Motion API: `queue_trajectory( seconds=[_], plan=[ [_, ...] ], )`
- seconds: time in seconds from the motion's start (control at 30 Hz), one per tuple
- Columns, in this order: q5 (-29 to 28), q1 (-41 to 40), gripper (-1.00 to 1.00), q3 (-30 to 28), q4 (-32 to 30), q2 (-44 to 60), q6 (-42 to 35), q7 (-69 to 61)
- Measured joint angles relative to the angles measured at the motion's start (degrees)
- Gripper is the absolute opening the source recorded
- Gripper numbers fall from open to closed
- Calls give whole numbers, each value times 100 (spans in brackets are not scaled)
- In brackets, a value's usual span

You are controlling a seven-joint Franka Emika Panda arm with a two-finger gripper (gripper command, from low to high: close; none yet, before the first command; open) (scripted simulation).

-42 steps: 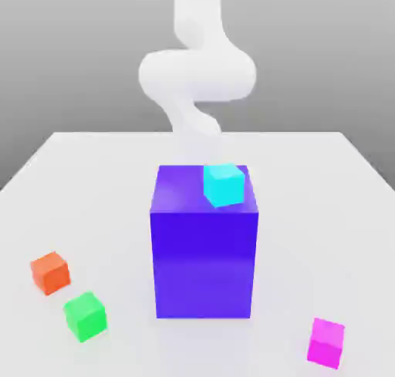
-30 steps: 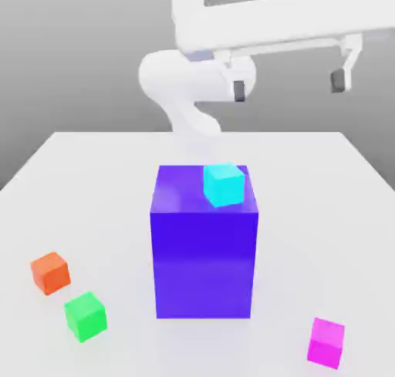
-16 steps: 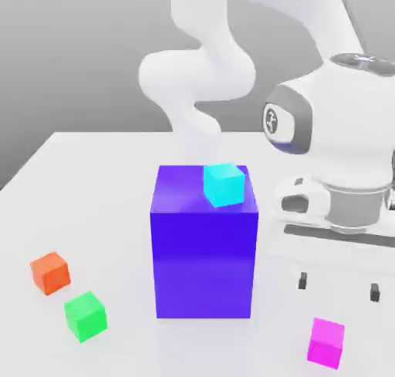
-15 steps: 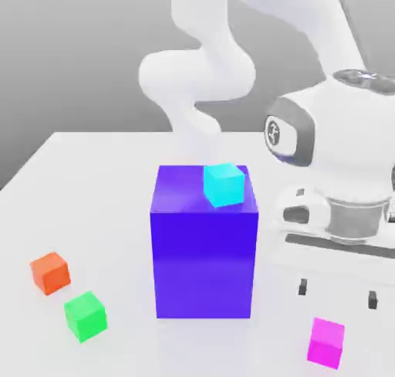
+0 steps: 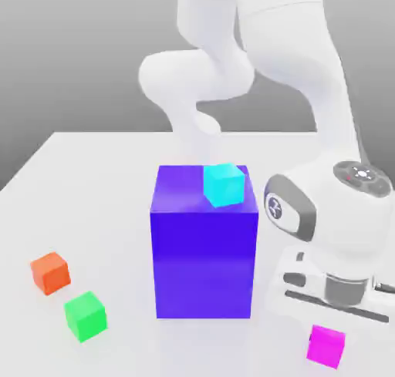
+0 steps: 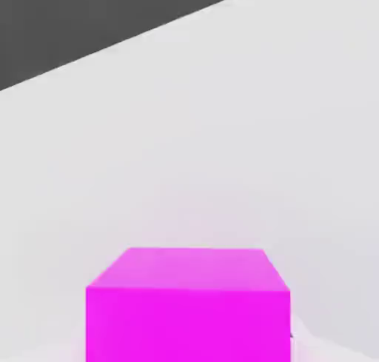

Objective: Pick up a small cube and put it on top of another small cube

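On white table, hand above magenta cube.

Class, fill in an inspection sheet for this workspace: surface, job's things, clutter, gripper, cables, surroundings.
Surface: white table, flat.
Job's things: magenta cube on the table at the exterior view's right, directly under the hand; green cube on the table at the left, apart.
Clutter: orange cube beside the green one; cyan cube atop the big blue-purple block.
Gripper: low over the magenta cube; finger state cannot be told.
Cables: nothing seen.
Surroundings: plain grey backdrop.
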Motion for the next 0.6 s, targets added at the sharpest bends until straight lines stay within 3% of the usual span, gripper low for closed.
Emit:
queue_trajectory(
  seconds=[0.07,0.23,0.6],
  plan=[
    [167,-113,-100,89,-30,-328,-314,-160],
    [490,-896,-100,-465,-83,-739,-735,-305],
    [1117,-2777,-100,-1969,-1061,-1755,-657,290]
  ],
)
